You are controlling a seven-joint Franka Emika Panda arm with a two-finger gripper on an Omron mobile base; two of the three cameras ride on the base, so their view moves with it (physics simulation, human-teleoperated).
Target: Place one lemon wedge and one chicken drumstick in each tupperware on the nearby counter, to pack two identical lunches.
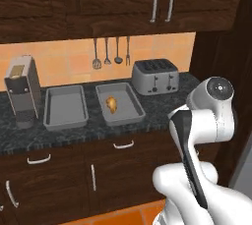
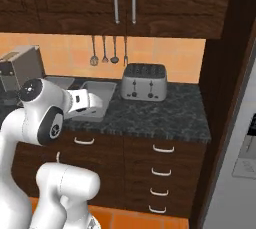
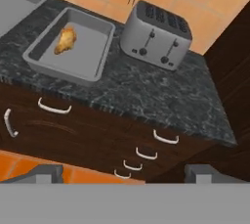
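Note:
Two shallow grey tupperware trays lie side by side on the black marbled counter [image 1: 162, 106]. The left tray [image 1: 65, 106] holds nothing. An orange-brown chicken drumstick [image 1: 112, 104] lies in the right tray [image 1: 129, 102]. In the hand view the drumstick [image 3: 65, 40] sits near the left end of its tray [image 3: 83, 52], and a corner of the other tray [image 3: 14, 3] shows at the upper left. My gripper [image 3: 126, 174] hovers in front of the counter and above the drawers, open, nothing between its fingertips [image 3: 46, 171]. The lemon wedge is out of view.
A silver toaster [image 1: 155, 75] stands right of the trays. A grey coffee machine [image 1: 22, 91] is at the counter's left end. Utensils [image 1: 110, 52] hang on the orange backsplash. A tall dark panel and a steel fridge [image 2: 240, 163] close off the right side.

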